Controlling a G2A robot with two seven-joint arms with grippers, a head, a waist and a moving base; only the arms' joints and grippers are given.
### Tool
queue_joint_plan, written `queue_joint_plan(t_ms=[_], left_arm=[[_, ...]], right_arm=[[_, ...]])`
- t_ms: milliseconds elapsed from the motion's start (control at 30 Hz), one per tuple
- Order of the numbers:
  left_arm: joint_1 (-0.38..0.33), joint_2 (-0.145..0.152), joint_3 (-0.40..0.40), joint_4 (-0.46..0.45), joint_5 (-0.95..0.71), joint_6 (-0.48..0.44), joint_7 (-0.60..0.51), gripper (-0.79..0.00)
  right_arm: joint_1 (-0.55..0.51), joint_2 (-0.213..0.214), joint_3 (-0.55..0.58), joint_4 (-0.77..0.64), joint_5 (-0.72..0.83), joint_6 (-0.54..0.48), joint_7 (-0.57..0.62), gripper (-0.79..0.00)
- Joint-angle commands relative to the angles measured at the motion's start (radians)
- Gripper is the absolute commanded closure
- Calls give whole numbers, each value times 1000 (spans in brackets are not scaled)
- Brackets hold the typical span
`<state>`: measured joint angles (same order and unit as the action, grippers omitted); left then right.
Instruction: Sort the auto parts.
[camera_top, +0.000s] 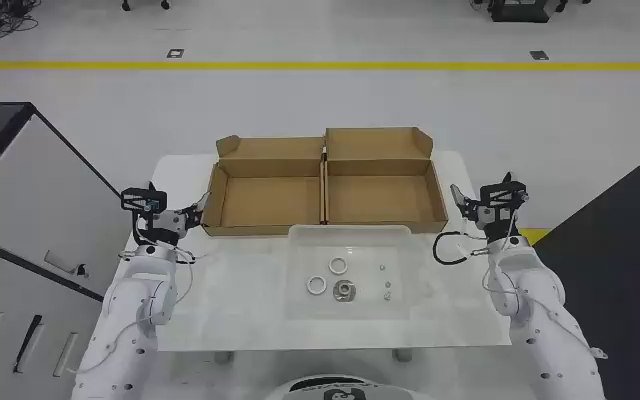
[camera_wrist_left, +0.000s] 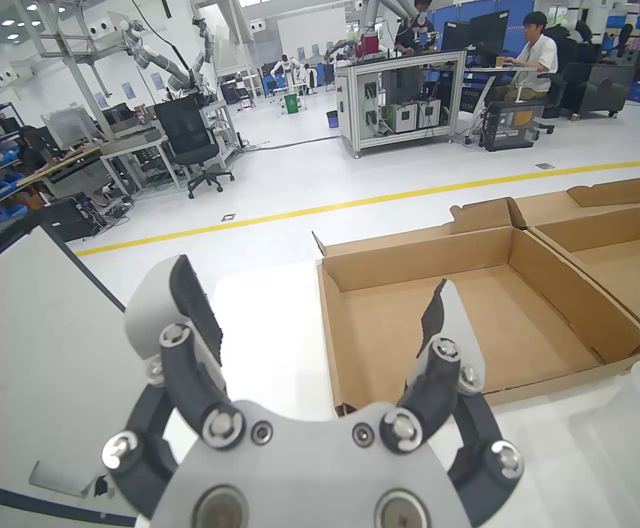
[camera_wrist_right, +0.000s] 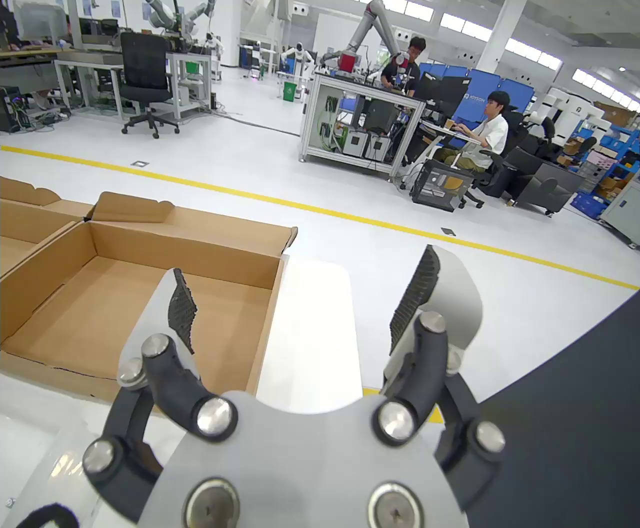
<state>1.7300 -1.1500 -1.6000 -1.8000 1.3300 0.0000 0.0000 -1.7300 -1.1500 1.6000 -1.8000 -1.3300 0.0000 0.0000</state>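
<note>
Gaping wide and empty, the left claw (camera_wrist_left: 315, 280) and right claw (camera_wrist_right: 302, 270) are hanging just outside the cardboard boxes (camera_top: 270, 200), the tray (camera_top: 300, 300) of auto parts (camera_top: 345, 290) lying between them.

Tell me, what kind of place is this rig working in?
Probably a robotics lab or factory test floor: other robot arms on frames, a yellow floor line and computer desks with people working at them.

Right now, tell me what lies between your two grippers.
In the top view: an open cardboard box by the left gripper, and a second cardboard box by the right gripper.
</note>
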Motion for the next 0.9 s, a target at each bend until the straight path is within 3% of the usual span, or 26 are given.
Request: queue_joint_plan(t_ms=[0,200,267,400,567,867], left_arm=[[0,0,0,0,0,0,0,-784],[0,0,0,0,0,0,0,-785],[0,0,0,0,0,0,0,-785],[0,0,0,0,0,0,0,-785],[0,0,0,0,0,0,0,-785],[0,0,0,0,0,0,0,-785]], right_arm=[[0,0,0,0,0,0,0,-785],[8,0,8,-23,2,-8,-36,-785],[-14,5,54,-49,12,-65,-134,-785],[-49,16,141,-119,-8,-179,-156,-785],[-89,34,250,-223,11,-408,-104,-785],[-62,70,361,-329,82,-825,112,-785]])
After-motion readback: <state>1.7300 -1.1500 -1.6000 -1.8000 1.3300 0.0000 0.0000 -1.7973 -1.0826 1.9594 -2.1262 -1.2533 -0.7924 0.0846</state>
